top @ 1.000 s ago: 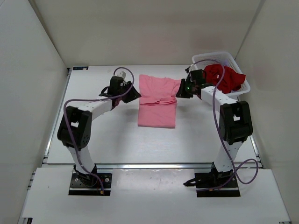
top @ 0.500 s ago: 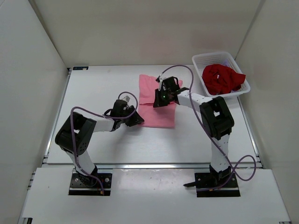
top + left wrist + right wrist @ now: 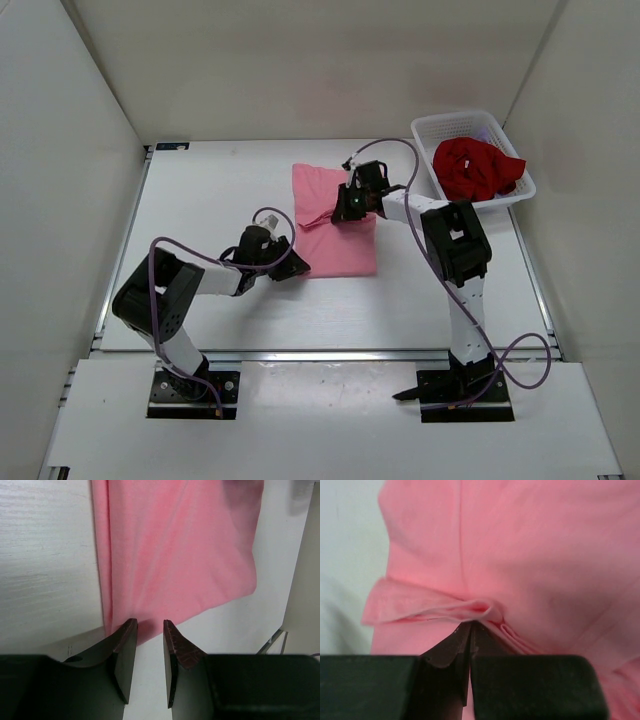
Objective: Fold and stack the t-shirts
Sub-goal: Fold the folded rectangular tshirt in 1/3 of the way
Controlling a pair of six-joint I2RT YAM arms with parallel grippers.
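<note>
Now that my right hand (image 3: 346, 206) has swung over from the basket (image 3: 424, 128), pressing shut fingers on the pink shirt (image 3: 345, 252), my left hand (image 3: 150, 626) sits spread at its near corner: folding's underway.

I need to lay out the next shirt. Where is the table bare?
Bare: the far-left table, left of the pink shirt, and the near strip in front of it. Crowded: the far-right corner, where the basket holds the red shirt.

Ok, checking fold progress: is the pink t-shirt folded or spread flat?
Partly folded: the pink t-shirt shows doubled layers, a pleat under the right gripper.
</note>
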